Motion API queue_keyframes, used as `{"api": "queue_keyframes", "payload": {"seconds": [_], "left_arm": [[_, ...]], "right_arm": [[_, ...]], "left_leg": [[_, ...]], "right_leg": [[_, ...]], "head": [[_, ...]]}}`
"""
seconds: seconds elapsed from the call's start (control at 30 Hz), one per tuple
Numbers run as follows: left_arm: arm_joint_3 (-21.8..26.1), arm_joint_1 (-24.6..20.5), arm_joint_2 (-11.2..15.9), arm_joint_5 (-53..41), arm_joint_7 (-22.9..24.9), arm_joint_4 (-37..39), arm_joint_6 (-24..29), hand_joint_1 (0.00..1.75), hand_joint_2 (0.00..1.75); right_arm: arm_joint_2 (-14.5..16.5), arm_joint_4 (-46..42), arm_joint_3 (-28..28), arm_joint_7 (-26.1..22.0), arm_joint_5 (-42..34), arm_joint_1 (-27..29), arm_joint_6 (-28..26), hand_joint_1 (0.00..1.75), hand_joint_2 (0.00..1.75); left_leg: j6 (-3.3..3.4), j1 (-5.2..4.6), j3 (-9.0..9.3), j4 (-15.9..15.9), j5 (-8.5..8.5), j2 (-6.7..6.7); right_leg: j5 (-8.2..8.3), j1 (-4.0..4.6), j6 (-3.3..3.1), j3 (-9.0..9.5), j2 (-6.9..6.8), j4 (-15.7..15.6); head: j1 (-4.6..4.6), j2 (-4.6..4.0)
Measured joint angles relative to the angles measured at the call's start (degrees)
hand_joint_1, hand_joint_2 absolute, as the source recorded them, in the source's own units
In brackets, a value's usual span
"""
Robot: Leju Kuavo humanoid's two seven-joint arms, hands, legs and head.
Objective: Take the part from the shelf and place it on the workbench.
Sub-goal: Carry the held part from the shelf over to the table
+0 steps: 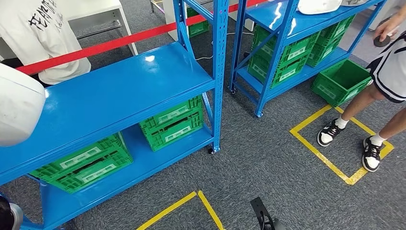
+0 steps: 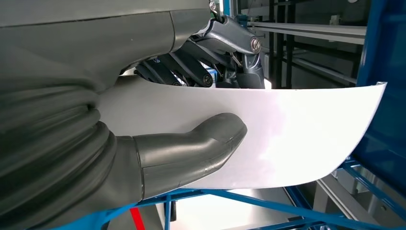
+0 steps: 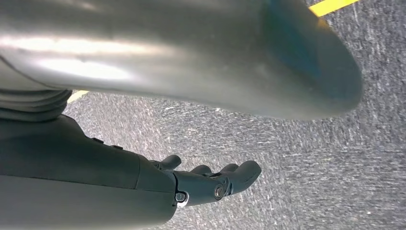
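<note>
The part (image 2: pixel 306 139) is a curved white shell. My left hand (image 2: pixel 119 129) grips it, with the thick grey thumb (image 2: pixel 206 143) pressed on its near face and the dark fingers (image 2: pixel 191 62) behind its upper edge. In the head view the part (image 1: pixel 16 108) sits at the far left, in front of the blue shelf's top board (image 1: pixel 124 91). My right hand (image 3: pixel 210 179) hangs over the grey carpet with loosely bent fingers and nothing in it; a flat black bracket shows at the bottom of the head view.
Green crates (image 1: pixel 172 122) fill the lower shelf. A second blue rack (image 1: pixel 287 28) holds more crates and another white part (image 1: pixel 318 5). A loose crate (image 1: pixel 341 80) stands on the floor. One person (image 1: pixel 378 81) stands in a yellow floor square; another (image 1: pixel 43 33) is behind red tape (image 1: pixel 115 44).
</note>
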Motion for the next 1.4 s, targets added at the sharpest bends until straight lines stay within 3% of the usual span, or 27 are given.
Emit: {"api": "queue_keyframes", "payload": {"seconds": [0.07, 0.1, 0.2, 0.23, 0.27, 0.33, 0.37, 0.4, 0.43, 0.5, 0.57, 0.63, 0.7, 0.73, 0.77, 0.83, 0.87, 0.9, 0.97, 1.03, 1.1, 1.13, 1.2, 1.23, 1.27, 1.37, 1.4], "left_arm": [[0.0, -0.1, 0.0, -0.1, 0.0, -0.3, -0.4, 1.75, 1.75], [0.0, -0.1, 0.0, -0.2, 0.0, -0.4, -0.6, 1.75, 1.75], [0.0, -0.2, 0.0, -0.3, -0.1, -0.3, -1.2, 1.75, 1.75], [0.0, -0.2, 0.0, -0.3, 0.0, -0.3, -1.3, 1.75, 1.75], [0.0, -0.2, 0.0, -0.4, -0.1, -0.2, -1.4, 1.75, 1.75], [0.0, -0.2, 0.0, -0.4, 0.0, -0.2, -1.5, 1.75, 1.75], [0.0, -0.1, 0.0, -0.5, 0.0, -0.1, -1.5, 1.75, 1.75], [0.0, -0.1, 0.0, -0.5, 0.0, 0.0, -1.6, 1.75, 1.75], [0.0, -0.1, 0.0, -0.5, 0.0, 0.1, -1.8, 1.75, 1.75], [0.0, -0.1, 0.0, -0.4, 0.1, 0.3, -2.5, 1.75, 1.75], [0.0, -0.3, 0.0, -0.3, 0.1, 0.5, -3.3, 1.75, 1.75], [-0.1, -0.3, 0.0, -0.2, -0.2, 0.7, -3.8, 1.75, 1.75], [-0.1, -0.3, 0.0, -0.2, -0.5, 0.9, -3.9, 1.75, 1.75], [-0.1, -0.2, 0.1, -0.2, -0.5, 1.0, -4.0, 1.75, 1.75], [-0.1, -0.1, 0.1, -0.2, -0.5, 1.0, -4.0, 1.75, 1.75], [-0.1, 0.1, 0.2, -0.3, -0.7, 1.1, -4.0, 1.75, 1.75], [-0.1, 0.4, 0.3, -0.4, -0.8, 1.1, -3.9, 1.75, 1.75], [-0.2, 0.9, 0.3, -0.6, -1.0, 1.1, -3.9, 1.75, 1.75], [-0.2, 1.9, 0.5, -0.9, -1.3, 1.0, -3.7, 1.75, 1.75], [-0.2, 2.4, 0.6, -1.1, -1.5, 0.6, -3.7, 1.75, 1.75], [-0.2, 2.5, 0.7, -1.2, -1.6, 0.2, -3.6, 1.75, 1.75], [-0.2, 2.6, 0.8, -1.2, -1.6, 0.0, -3.6, 1.75, 1.75], [-0.2, 2.9, 0.9, -1.3, -1.7, -0.2, -3.6, 1.75, 1.75], [-0.2, 3.0, 1.0, -1.4, -1.7, -0.3, -3.6, 1.75, 1.75], [-0.1, 3.2, 1.0, -1.5, -1.7, -0.4, -3.6, 1.75, 1.75], [-0.1, 4.0, 1.1, -1.8, -1.7, -0.6, -3.5, 1.75, 1.75], [-0.1, 4.2, 1.1, -1.8, -1.7, -0.7, -3.4, 1.75, 1.75]], "right_arm": [[0.0, 0.0, -0.2, -0.1, -0.3, 0.0, 0.2, 0.00, 0.00], [0.0, 0.0, -0.3, 0.0, -0.5, -0.1, 0.2, 0.00, 0.00], [0.0, 0.0, -0.6, 0.1, -0.8, 0.0, 0.2, 0.00, 0.00], [0.0, 0.0, -0.7, 0.1, -0.9, 0.0, 0.2, 0.00, 0.00], [0.0, 0.0, -0.8, 0.1, -1.0, 0.0, 0.2, 0.00, 0.00], [0.1, 0.0, -1.0, 0.1, -1.1, 0.0, 0.1, 0.00, 0.00], [0.1, 0.0, -1.1, 0.1, -1.1, 0.0, 0.1, 0.00, 0.00], [0.1, 0.0, -1.2, 0.0, -1.2, 0.0, 0.1, 0.00, 0.00], [0.1, 0.0, -1.3, 0.0, -1.3, 0.0, 0.1, 0.00, 0.00], [0.1, 0.0, -1.6, -0.1, -1.7, -0.1, 0.2, 0.00, 0.00], [0.1, 0.0, -1.9, 0.0, -2.1, -0.3, 0.1, 0.00, 0.00], [0.1, 0.0, -2.2, 0.0, -2.4, -0.4, 0.0, 0.00, 0.00], [0.2, 0.0, -2.5, 0.2, -2.5, -0.4, -0.1, 0.00, 0.00], [0.3, 0.0, -2.7, 0.2, -2.5, -0.4, -0.1, 0.00, 0.00], [0.4, 0.0, -2.8, 0.3, -2.5, -0.4, -0.1, 0.00, 0.00], [0.4, 0.0, -2.8, 0.3, -2.5, -0.3, 0.0, 0.00, 0.00], [0.4, 0.0, -2.9, 0.2, -2.4, -0.3, 0.1, 0.00, 0.00], [0.5, 0.0, -2.9, 0.2, -2.4, -0.2, 0.1, 0.00, 0.00], [0.5, 0.0, -2.9, 0.0, -2.3, -0.1, 0.3, 0.00, 0.00], [0.5, 0.0, -3.0, 0.0, -2.3, -0.1, 0.4, 0.00, 0.00], [0.5, 0.0, -3.0, -0.1, -2.3, -0.1, 0.5, 0.00, 0.00], [0.5, 0.0, -3.0, -0.2, -2.2, -0.1, 0.6, 0.00, 0.00], [0.5, 0.0, -3.0, -0.5, -2.1, 0.0, 0.9, 0.00, 0.00], [0.5, 0.0, -3.0, -0.7, -2.0, 0.1, 1.0, 0.00, 0.00], [0.5, 0.0, -3.0, -0.8, -2.0, 0.2, 1.1, 0.00, 0.00], [0.5, 0.0, -3.0, -1.0, -1.9, 0.3, 1.2, 0.00, 0.00], [0.5, 0.0, -3.0, -1.0, -1.9, 0.2, 1.2, 0.00, 0.00]], "left_leg": [[0.51, -0.32, 4.80, -6.9, 0.04, -0.01], [0.74, -0.52, 5.67, -8.5, -0.29, -0.03], [1.74, -0.62, 5.18, -9.4, 0.95, 0.11], [2.16, -0.48, 4.82, -9.6, 1.65, 0.21], [2.56, -0.32, 4.26, -9.8, 2.43, 0.33], [3.02, -0.27, 2.54, -9.7, 3.87, 0.41], [3.10, -0.30, 1.52, -9.6, 4.54, 0.44], [3.08, -0.32, 0.45, -9.4, 5.20, 0.45], [3.00, -0.34, -0.56, -9.2, 5.81, 0.46], [2.68, -0.34, -2.51, -8.5, 6.94, 0.46], [2.15, -0.46, -3.78, -7.8, 7.79, 0.48], [1.47, -0.54, -4.11, -7.7, 8.62, 0.54], [0.77, -0.40, -4.30, -7.8, 9.14, 0.50], [0.40, -0.33, -4.65, -7.3, 8.13, 0.43], [0.01, -0.22, -5.27, -5.8, 5.99, 0.36], [-0.70, 0.05, -6.64, 0.1, -0.08, 0.30], [-0.93, 0.16, -7.10, 3.4, -2.18, 0.30], [-1.05, 0.23, -7.01, 6.0, -2.92, 0.31], [-0.94, 0.27, -4.59, 6.3, -1.04, 0.30], [-0.39, 0.16, 1.13, -0.2, 0.63, 0.31], [0.36, -0.21, 6.06, -7.5, -0.40, 0.29], [0.77, -0.42, 6.97, -9.3, -1.05, 0.26], [1.70, -0.55, 6.64, -10.0, -0.28, 0.32], [2.21, -0.47, 6.20, -10.2, 0.41, 0.40], [2.68, -0.36, 5.59, -10.4, 1.24, 0.49], [3.37, -0.29, 3.03, -10.4, 3.67, 0.57], [3.37, -0.31, 2.05, -10.3, 4.41, 0.57]], "right_leg": [[0.90, 0.01, 0.55, -0.37, 0.02, -0.1], [1.37, -0.02, 0.90, -0.35, 0.02, -0.3], [2.48, -0.10, 1.97, -0.39, 0.13, -0.9], [1.54, -0.07, 2.25, -0.74, 0.17, -0.3], [-0.49, -0.05, 2.46, -1.44, 0.21, 1.5], [-6.21, -0.05, 2.64, -3.38, 0.18, 8.1], [-8.03, -0.03, 2.68, -4.04, 0.18, 11.4], [-8.41, 0.02, 2.68, -4.00, 0.18, 13.6], [-7.58, 0.07, 2.63, -3.11, 0.18, 14.0], [-5.40, 0.11, 2.34, 1.55, 0.18, 9.5], [-6.07, 0.33, 1.83, 6.77, 0.21, 2.4], [-7.09, 0.59, 1.20, 8.31, 0.25, -0.6], [-6.09, 0.48, 0.37, 7.47, 0.11, -0.8], [-5.38, 0.39, -0.06, 6.94, -0.01, -0.9], [-4.60, 0.26, -0.39, 6.24, -0.12, -1.1], [-3.13, 0.20, -0.65, 4.60, -0.19, -1.1], [-2.44, 0.20, -0.63, 3.78, -0.20, -1.1], [-1.71, 0.20, -0.58, 2.89, -0.21, -1.0], [-0.25, 0.21, -0.39, 1.07, -0.22, -1.0], [1.15, 0.24, -0.05, -0.45, -0.22, -0.9], [2.38, 0.23, 0.52, -1.09, -0.24, -1.0], [2.98, 0.17, 0.90, -1.12, -0.26, -1.2], [3.91, -0.01, 1.71, -1.14, -0.24, -1.7], [3.29, -0.04, 2.03, -1.40, -0.18, -1.4], [1.44, -0.05, 2.27, -1.89, -0.12, -0.1], [-7.35, -0.01, 2.70, -3.92, -0.04, 8.9], [-8.63, 0.01, 2.80, -4.21, -0.04, 12.0]], "head": [[0.04, 0.00], [-0.01, 0.00], [-0.20, 0.00], [-0.12, 0.00], [-0.03, 0.00], [0.20, 0.00], [0.24, 0.00], [0.25, 0.00], [0.26, 0.00], [0.27, 0.00], [0.38, 0.00], [0.49, 0.00], [0.49, 0.00], [0.46, 0.00], [0.38, 0.00], [0.30, 0.00], [0.27, 0.00], [0.28, 0.00], [0.27, 0.00], [0.30, 0.00], [0.33, 0.00], [0.21, 0.00], [-0.10, 0.00], [-0.21, 0.00], [-0.18, 0.00], [-0.05, 0.00], [-0.04, 0.00]]}}
